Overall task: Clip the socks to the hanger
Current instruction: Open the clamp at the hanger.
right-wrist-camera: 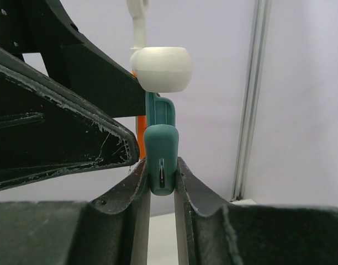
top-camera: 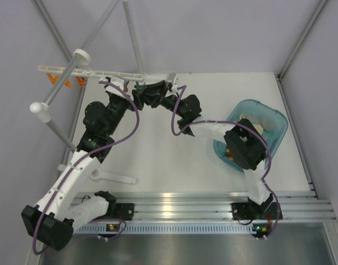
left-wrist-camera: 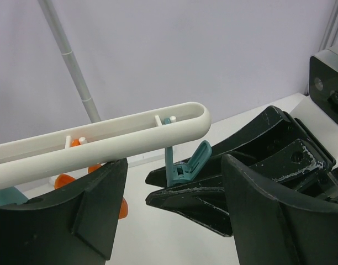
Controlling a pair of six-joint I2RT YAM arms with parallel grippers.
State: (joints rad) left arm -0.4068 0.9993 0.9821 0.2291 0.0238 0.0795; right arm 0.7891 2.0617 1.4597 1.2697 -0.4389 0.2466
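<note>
Right jaws, aloft, pinch teal clip (right-wrist-camera: 160,157) under hanger (right-wrist-camera: 160,69).

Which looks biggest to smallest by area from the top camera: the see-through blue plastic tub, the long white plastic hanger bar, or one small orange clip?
1. see-through blue plastic tub
2. long white plastic hanger bar
3. small orange clip

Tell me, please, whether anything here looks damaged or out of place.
Only wear: the right gripper, shut on a teal clip of the hanger, has white scuffing along its fingers. Nothing else stands out.
</note>
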